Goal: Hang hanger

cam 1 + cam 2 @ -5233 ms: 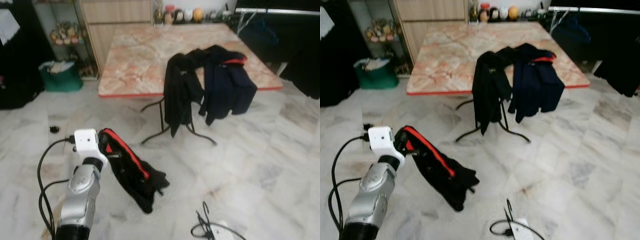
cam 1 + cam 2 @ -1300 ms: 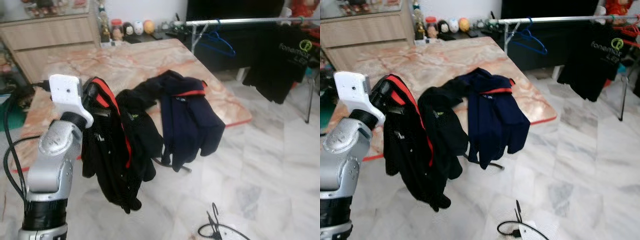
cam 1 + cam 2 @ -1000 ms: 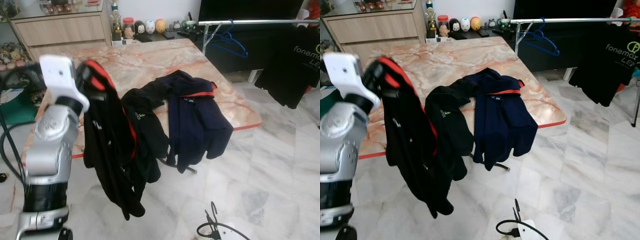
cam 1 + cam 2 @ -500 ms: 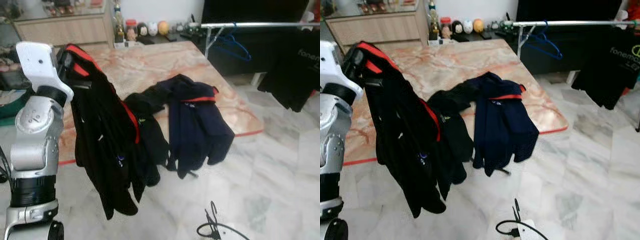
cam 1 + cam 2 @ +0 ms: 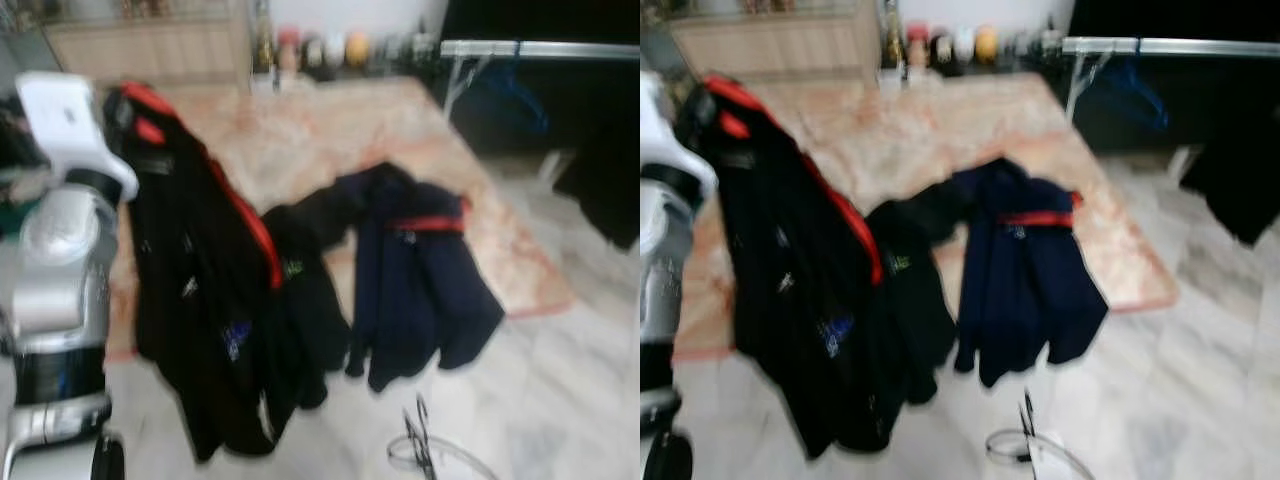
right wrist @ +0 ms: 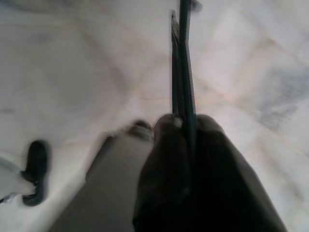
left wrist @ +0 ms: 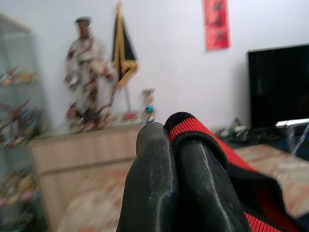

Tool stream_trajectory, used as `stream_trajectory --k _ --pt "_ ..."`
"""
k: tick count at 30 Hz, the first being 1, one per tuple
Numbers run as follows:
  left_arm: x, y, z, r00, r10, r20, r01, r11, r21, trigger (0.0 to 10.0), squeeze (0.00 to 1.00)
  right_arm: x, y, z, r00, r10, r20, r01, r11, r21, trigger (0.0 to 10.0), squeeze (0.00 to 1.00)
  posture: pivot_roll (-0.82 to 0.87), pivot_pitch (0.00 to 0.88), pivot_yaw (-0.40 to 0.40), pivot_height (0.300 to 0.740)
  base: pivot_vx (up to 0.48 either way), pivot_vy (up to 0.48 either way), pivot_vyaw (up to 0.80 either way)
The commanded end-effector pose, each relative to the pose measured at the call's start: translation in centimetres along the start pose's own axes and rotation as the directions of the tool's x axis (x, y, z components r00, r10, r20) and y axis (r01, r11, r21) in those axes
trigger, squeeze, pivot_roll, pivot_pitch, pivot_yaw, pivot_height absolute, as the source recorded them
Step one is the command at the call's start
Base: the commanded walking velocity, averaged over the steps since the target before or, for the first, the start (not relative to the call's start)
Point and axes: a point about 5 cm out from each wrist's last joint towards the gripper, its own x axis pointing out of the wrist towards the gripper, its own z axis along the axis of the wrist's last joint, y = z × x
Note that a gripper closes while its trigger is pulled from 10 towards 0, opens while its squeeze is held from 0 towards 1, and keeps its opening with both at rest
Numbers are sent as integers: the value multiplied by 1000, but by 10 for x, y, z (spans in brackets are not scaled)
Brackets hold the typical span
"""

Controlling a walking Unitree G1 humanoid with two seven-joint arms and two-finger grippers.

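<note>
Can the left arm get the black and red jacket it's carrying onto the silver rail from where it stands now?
Probably not yet. The left tool holds the black and red jacket on the near side of the marble table, while the silver rail stands past the table's far right corner. The robot likely has to walk round first.

Ahead we find a pink marble-topped table (image 5: 300,140), with a black garment (image 5: 310,290) and a navy red-collared jacket (image 5: 420,290) draped over its near edge. Open white marble floor (image 5: 570,400) lies to our right, below a silver clothes rail (image 5: 540,48).

The left gripper (image 7: 169,159) has its jaws pressed onto a red-trimmed black garment (image 7: 231,179).
</note>
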Motion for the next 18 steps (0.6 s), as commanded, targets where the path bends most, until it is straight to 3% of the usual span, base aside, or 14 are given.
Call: stream_trajectory --k 1,12,18 --pt "6 -5 13 997 -31 65 31 1000 4 10000 0 -1 -3 -2 1000 -11 -8 11 1000 10 10000 0 102 0 24 740 379 0 0" --pt "14 -11 21 994 -56 95 57 998 -3 10000 0 0 -3 -3 1000 -10 -11 11 1000 9 10000 0 106 0 24 740 381 0 0" --pt "9 -13 17 995 -60 79 61 998 -11 10000 0 0 -3 -3 1000 -7 -12 7 1000 3 10000 0 108 0 21 740 384 0 0"
